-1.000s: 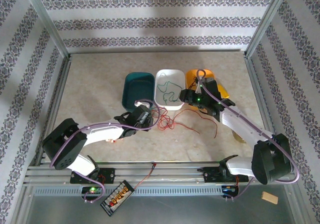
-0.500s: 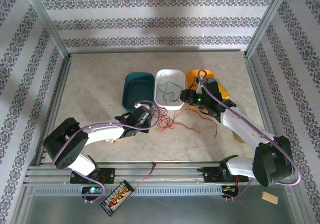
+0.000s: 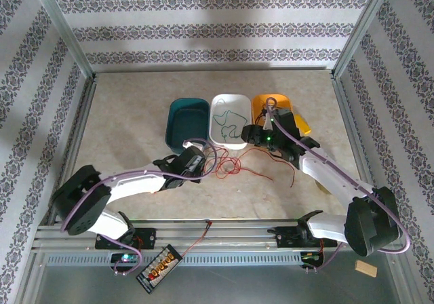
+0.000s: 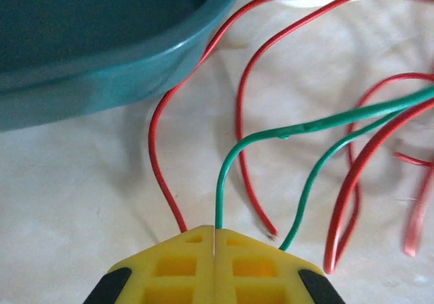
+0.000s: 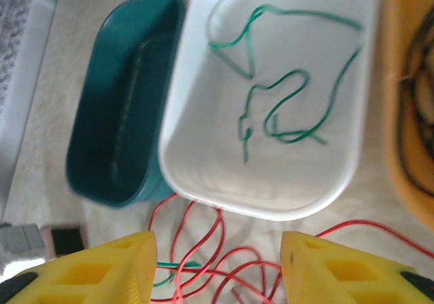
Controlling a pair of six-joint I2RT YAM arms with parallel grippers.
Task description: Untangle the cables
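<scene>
With my left gripper (image 4: 214,241) clamped on a green cable (image 4: 218,202) by the teal tub (image 4: 102,60) and my right gripper (image 5: 217,244) open and empty, I fear a pull tightens the red cables (image 4: 150,144) tangled on the counter (image 3: 135,114).

Obstacles: teal tub (image 3: 187,122), white tub (image 3: 228,138) and orange tub (image 3: 260,104), side by side at the middle of the worktop (image 3: 129,134). Loose red cables (image 3: 229,166) sprawled just on their near side. Free passage: bare worktop left of teal tub and behind all three tubs.

Red and green cables (image 4: 319,119), teal tub (image 4: 102,46)
</scene>
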